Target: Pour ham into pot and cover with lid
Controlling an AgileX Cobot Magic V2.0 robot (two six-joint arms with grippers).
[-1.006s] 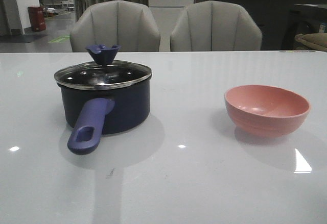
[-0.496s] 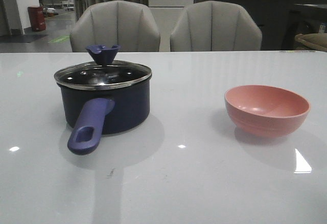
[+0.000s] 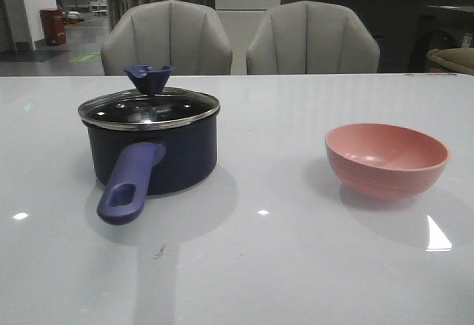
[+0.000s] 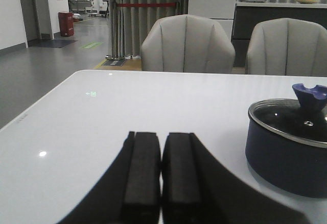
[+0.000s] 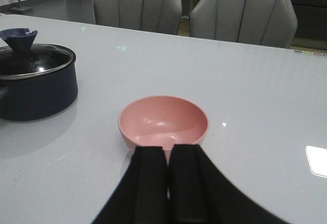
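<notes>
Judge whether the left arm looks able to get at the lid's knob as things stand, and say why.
Probably yes. The left gripper, shut and empty, has only bare table between it and the pot. The lid sits on top with its knob uncovered.

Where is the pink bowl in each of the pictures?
Front view: pink bowl sits on the right side of the table, right of the pot.
Left wrist view: not in it; only the pot shows.
Right wrist view: bowl just beyond the fingertips.
Shared landmark: the pot's lid.
</notes>
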